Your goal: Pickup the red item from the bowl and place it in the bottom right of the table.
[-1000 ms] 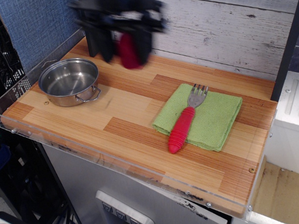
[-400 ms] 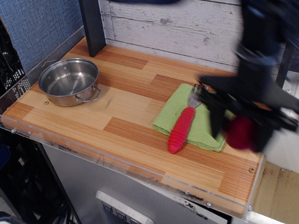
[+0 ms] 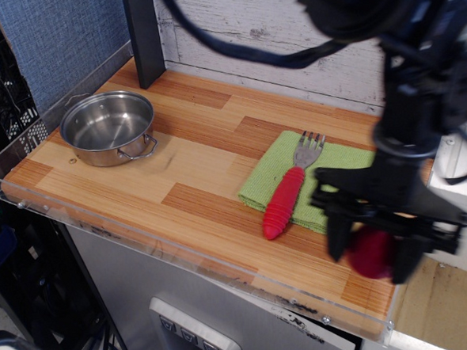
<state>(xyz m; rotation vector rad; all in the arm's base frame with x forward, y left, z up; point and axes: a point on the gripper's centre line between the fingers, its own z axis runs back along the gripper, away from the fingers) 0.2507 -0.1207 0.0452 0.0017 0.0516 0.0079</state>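
Note:
The steel bowl (image 3: 108,127) stands empty at the table's left end. My gripper (image 3: 370,254) is low over the near right corner of the wooden table (image 3: 194,173), its dark fingers (image 3: 335,236) on either side of the dark-red item (image 3: 371,252). The gripper is shut on that item, which is at or just above the wood; contact with the surface cannot be told. The arm rises from there toward the upper right and hides part of the table's right end.
A green cloth (image 3: 329,181) lies right of centre with a fork (image 3: 290,189) on it, red ribbed handle pointing to the front edge, just left of the gripper. A clear acrylic rim (image 3: 183,253) lines the table's front. A dark post (image 3: 143,38) stands at the back left.
The gripper carried the red item from above the back of the table near the bowl across to the near right corner and lowered it toward the wood.

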